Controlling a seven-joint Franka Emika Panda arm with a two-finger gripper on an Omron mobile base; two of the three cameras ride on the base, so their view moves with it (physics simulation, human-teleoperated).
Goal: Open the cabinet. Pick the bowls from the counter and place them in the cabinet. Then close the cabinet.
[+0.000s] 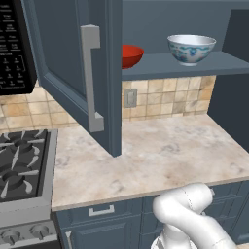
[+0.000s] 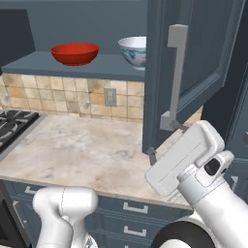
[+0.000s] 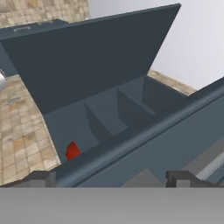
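Note:
The cabinet (image 1: pixel 160 19) stands open, with both doors swung out. On its inner shelf (image 2: pixel 92 68) sit the red bowl (image 1: pixel 131 55) (image 2: pixel 74 53) and the white bowl with blue pattern (image 1: pixel 190 47) (image 2: pixel 134 51); the right door (image 2: pixel 193 63) hides part of the white one. My gripper (image 2: pixel 167 142) (image 3: pixel 111 179) is open and holds nothing. It sits at that door's lower edge, by the bottom end of its silver handle (image 2: pixel 175 77). I cannot tell whether it touches the door. In the hand view a sliver of the red bowl (image 3: pixel 72 151) shows inside the cabinet. The counter (image 1: pixel 160 151) below is bare.
The left door (image 1: pixel 68 58) with its handle (image 1: pixel 91 78) juts out over the counter's left part. A black gas stove (image 1: pixel 22 165) lies at the left with a microwave (image 1: pixel 14 48) above it. A wall outlet (image 1: pixel 130 97) sits in the backsplash. Blue base cabinets (image 1: pixel 107 228) run below.

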